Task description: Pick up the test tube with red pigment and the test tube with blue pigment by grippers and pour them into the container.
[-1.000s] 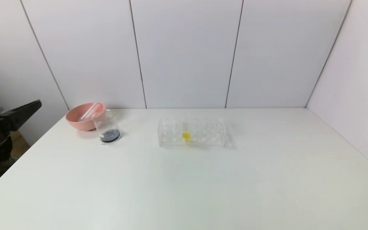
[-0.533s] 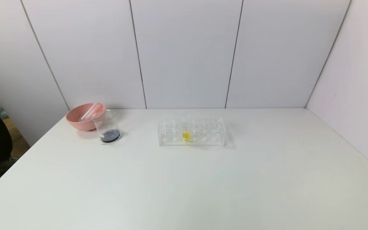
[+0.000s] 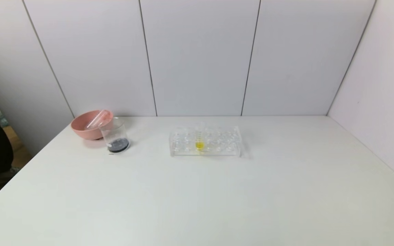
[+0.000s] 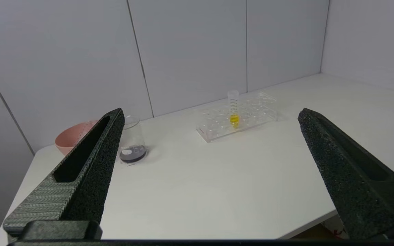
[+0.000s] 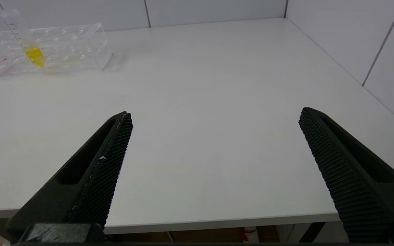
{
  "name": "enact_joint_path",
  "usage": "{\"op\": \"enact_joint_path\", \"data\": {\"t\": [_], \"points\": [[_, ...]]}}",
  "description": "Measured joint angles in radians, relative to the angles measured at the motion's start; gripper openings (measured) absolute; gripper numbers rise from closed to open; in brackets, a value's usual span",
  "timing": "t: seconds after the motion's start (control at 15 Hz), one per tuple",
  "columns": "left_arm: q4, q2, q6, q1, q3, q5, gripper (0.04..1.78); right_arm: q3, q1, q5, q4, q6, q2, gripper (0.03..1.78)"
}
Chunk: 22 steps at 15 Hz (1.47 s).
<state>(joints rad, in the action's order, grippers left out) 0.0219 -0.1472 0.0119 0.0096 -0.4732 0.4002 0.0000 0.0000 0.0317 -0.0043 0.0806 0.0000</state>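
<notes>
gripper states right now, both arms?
Left gripper: open, holding nothing, back off the table's near-left edge.
Right gripper: open, holding nothing, back at the table's near edge.

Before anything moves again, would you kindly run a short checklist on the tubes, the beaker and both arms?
1. Container upright, dark liquid at its bottom: ok.
2. Red or blue liquid left in any tube: none visible; ok.
3. Empty tube lying in the pink bowl: ok.
4. Rack holds only the yellow-liquid tube, upright: ok.
5. Left gripper jaws apart, empty: ok.
6. Right gripper jaws apart, empty, at the table's near edge: ok.
</notes>
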Motion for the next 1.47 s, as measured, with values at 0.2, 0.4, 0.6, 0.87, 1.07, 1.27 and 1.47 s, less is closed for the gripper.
{"op": "enact_joint_path", "data": {"t": [0.2, 0.4, 0.6, 0.87, 1.07, 1.27, 1.47], "points": [[-0.046, 0.104, -0.035, -0.013, 0.089, -0.159, 1.78, 0.0, 0.0, 0.0, 0.0, 0.0, 0.0, 1.77], [-0.221, 0.137, -0.089, -0.015, 0.303, -0.322, 1.78, 0.0, 0.0, 0.0, 0.0, 0.0, 0.0, 1.77], [-0.204, 0.147, -0.073, -0.016, 0.448, -0.409, 1.78, 0.0, 0.0, 0.0, 0.0, 0.0, 0.0, 1.77], [0.001, 0.148, 0.011, -0.015, 0.462, -0.42, 1.78, 0.0, 0.0, 0.0, 0.0, 0.0, 0.0, 1.77], [-0.018, 0.148, 0.034, -0.016, 0.467, -0.42, 1.78, 0.0, 0.0, 0.0, 0.0, -0.001, 0.0, 1.77], [-0.029, 0.148, 0.067, -0.016, 0.471, -0.422, 1.78, 0.0, 0.0, 0.0, 0.0, 0.0, 0.0, 1.77], [-0.029, 0.148, 0.073, -0.015, 0.472, -0.429, 1.78, 0.0, 0.0, 0.0, 0.0, 0.0, 0.0, 1.77]]}}
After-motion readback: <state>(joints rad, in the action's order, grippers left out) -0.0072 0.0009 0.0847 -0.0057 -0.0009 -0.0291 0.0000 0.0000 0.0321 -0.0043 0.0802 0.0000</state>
